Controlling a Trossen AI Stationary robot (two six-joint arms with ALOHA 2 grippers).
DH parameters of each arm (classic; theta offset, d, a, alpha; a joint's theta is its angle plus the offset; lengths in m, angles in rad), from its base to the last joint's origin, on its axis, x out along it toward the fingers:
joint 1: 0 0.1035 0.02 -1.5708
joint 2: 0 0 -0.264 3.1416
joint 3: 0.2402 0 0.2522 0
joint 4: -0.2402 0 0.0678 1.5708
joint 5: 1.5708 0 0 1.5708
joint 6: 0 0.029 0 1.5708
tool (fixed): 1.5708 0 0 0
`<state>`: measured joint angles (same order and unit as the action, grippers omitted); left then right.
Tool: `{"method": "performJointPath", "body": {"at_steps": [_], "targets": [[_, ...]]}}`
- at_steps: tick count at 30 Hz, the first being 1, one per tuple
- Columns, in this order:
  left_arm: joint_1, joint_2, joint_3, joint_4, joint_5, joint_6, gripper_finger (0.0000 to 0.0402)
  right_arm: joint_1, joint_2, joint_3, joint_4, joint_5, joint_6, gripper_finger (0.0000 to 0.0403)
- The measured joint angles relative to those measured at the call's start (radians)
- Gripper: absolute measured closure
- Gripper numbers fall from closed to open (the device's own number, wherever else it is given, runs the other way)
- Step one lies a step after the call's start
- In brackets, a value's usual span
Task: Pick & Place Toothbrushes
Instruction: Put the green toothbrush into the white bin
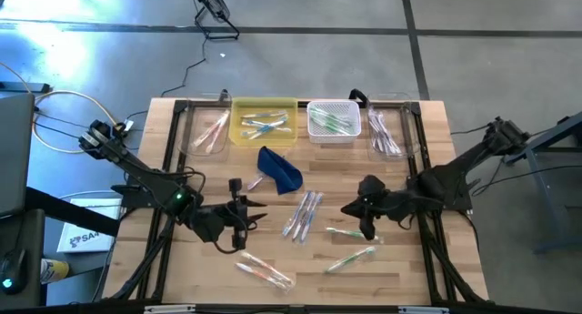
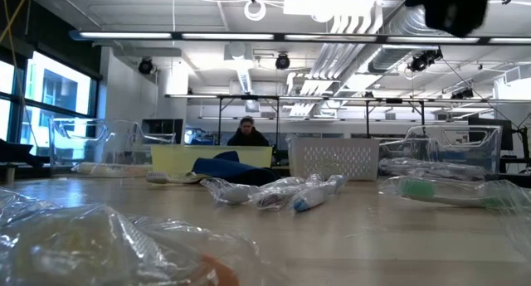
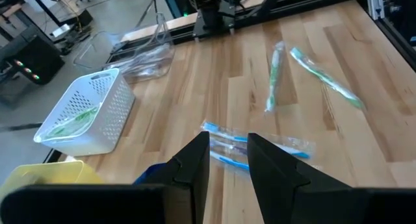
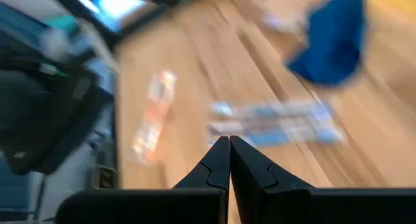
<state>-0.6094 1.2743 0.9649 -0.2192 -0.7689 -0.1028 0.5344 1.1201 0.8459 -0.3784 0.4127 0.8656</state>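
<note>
Bagged toothbrushes lie flat on the wooden table. A blue bundle lies in the middle, two green ones to the right and an orange pair near the front edge. My left gripper hovers left of the blue bundle, open, with nothing between its fingers. My right gripper hovers right of that bundle, shut and holding nothing. The orange pair shows beyond it.
A dark blue pouch lies behind the blue bundle. Along the far edge stand a clear tray, a yellow tray, a white basket and another clear tray, each with toothbrushes. A person sits beyond the table.
</note>
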Motion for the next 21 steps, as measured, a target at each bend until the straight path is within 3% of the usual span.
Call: {"method": "performJointPath", "body": {"at_steps": [7, 13, 21], "targets": [[0.0, 0.0, 0.0, 0.0, 0.0, 0.001, 0.0302, 0.0, 0.041, 0.0, -0.314, -0.032, 0.245, 0.0399], [0.0, 0.0, 0.0, 0.0, 0.0, 0.001, 0.0302, 0.019, 0.084, 0.0, -0.396, -0.125, 0.227, 0.0392], [0.0, 0.0, 0.0, 0.0, -0.001, 0.001, 0.0302, 0.037, 0.145, 0.0, -0.397, -0.133, 0.152, 0.0307]]}}
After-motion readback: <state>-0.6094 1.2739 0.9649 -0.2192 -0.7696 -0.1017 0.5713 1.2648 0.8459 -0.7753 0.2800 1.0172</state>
